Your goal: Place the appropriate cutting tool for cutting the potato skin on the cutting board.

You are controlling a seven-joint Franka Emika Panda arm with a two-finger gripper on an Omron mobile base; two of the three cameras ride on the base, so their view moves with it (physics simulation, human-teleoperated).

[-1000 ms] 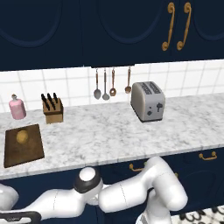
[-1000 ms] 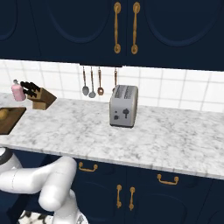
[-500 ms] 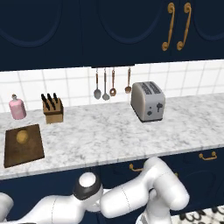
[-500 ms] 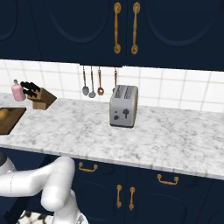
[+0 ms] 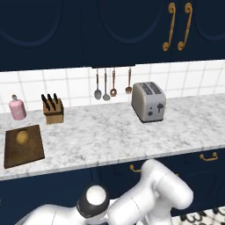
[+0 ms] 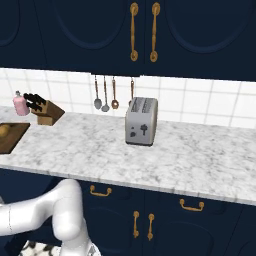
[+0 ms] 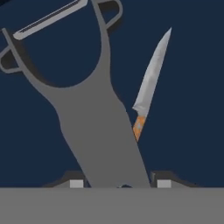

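Gripper is clamped on the peeler handle, its long axis leaning left in the hand view as it runs out from the fingers, knife just beside.

Over the last second the white arm sank lower in the left base view, its dark joint dropping toward the bottom edge, while in the right base view the arm drew down and left, below the bench front.
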